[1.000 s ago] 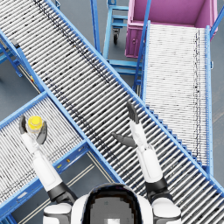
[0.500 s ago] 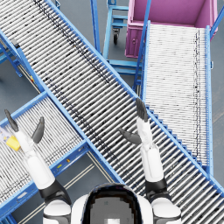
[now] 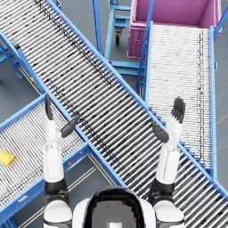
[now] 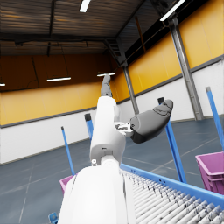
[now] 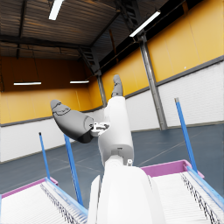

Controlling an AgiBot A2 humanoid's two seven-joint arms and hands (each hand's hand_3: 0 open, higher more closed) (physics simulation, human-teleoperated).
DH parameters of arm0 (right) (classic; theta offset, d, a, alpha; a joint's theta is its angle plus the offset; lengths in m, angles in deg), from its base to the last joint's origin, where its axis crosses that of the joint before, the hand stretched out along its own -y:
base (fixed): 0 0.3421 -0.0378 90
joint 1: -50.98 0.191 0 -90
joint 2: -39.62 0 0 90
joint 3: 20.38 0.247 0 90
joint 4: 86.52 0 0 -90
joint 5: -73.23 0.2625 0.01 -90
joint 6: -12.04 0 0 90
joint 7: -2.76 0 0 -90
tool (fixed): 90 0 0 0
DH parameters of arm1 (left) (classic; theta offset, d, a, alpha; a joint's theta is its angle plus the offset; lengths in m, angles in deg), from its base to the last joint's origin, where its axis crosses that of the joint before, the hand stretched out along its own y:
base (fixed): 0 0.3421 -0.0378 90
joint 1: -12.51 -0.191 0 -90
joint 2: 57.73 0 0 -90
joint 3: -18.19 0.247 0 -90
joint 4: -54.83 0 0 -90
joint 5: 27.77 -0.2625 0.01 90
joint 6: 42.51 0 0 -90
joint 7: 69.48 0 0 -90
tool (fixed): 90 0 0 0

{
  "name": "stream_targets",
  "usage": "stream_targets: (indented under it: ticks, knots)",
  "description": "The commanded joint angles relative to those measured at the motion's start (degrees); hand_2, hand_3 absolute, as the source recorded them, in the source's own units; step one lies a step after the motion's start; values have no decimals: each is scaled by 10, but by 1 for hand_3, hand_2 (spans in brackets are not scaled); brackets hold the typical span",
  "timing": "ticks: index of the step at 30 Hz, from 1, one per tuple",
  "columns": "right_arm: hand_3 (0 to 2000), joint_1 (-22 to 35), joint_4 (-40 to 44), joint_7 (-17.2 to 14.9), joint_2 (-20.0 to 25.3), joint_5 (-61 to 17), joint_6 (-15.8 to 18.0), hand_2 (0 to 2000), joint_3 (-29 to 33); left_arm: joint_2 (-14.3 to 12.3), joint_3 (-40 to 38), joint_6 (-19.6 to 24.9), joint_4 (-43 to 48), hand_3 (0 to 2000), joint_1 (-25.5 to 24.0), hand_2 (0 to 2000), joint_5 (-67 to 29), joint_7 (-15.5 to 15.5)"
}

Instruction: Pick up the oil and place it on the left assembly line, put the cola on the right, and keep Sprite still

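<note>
You are looking steeply down from the robot's head at a conveyor station. The biggest change is in the arms. A second ago the left arm held a small yellow thing over the left assembly line. Now the left hand is raised with fingers spread and nothing in it. The right hand has swung outward to the right; it too is spread wide and empty, and both wrist views confirm this. The yellow thing, which you can take to be the oil, has left the hand. It now lies on the rollers of the left assembly line, at the picture's far left edge and well apart from the hand. That suggests the oil step is done and the cola is next. Neither cola nor Sprite shows in any view. As for the surfaces, a long central conveyor of grey rollers with blue rails runs diagonally between the two hands. A shorter right line leads up to a magenta bin. The room is a warehouse with a grey floor, yellow-and-white walls and ceiling strip lights.
</note>
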Motion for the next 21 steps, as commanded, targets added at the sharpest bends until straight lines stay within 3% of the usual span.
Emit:
stream_targets:
  ticks: [1,8,21]
  knots:
    - [0,11,7,0,-4,0,0,0,37,-3,32,0,-11,0,19,0,0,0]
    - [0,-8,7,-3,-12,10,3,0,17,-1,34,-3,-8,0,-3,0,22,3]
    - [0,-62,10,-32,-104,93,32,0,-96,41,87,-32,5,0,-71,0,215,32]
